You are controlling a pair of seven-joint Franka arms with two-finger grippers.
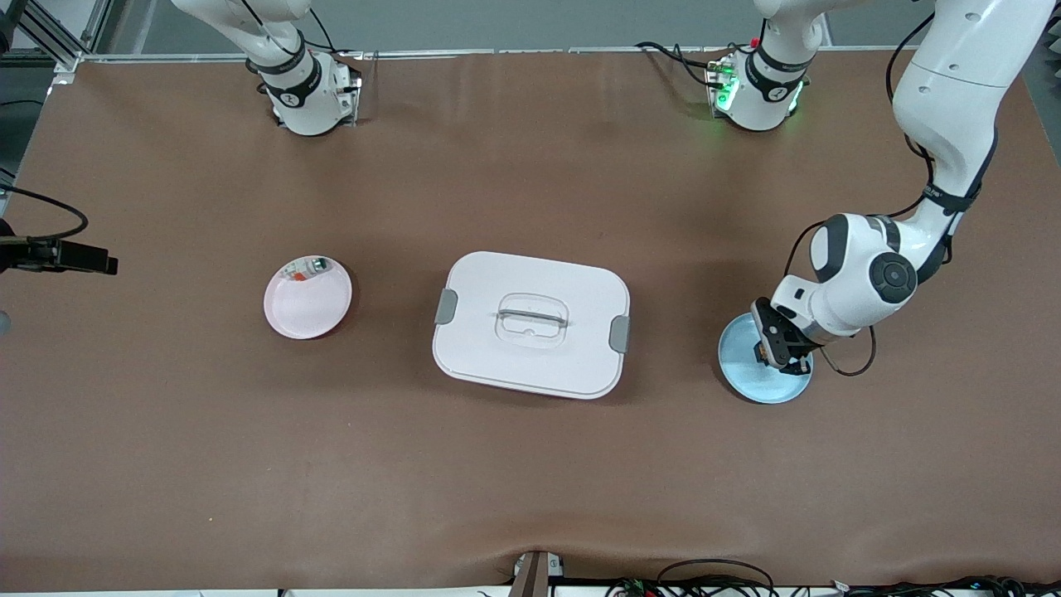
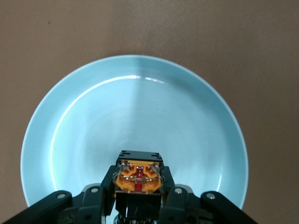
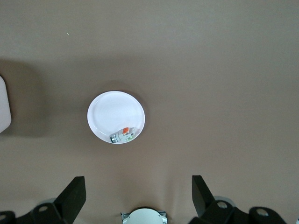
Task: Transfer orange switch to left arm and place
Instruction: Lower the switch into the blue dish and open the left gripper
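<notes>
Left gripper (image 2: 138, 198), over the blue plate (image 1: 746, 377), fingers clamped on the orange switch (image 2: 138, 173); right gripper (image 3: 138, 198), high above the pink plate (image 3: 110, 114), fingers spread wide and empty; box (image 1: 530, 323) between the plates.

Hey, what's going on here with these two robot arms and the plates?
The left gripper is down over the blue plate at the left arm's end of the table, its fingers shut on the orange switch. The right gripper hangs open, high above the pink plate, which holds a small clear part. The white box sits closed between the two plates.
</notes>
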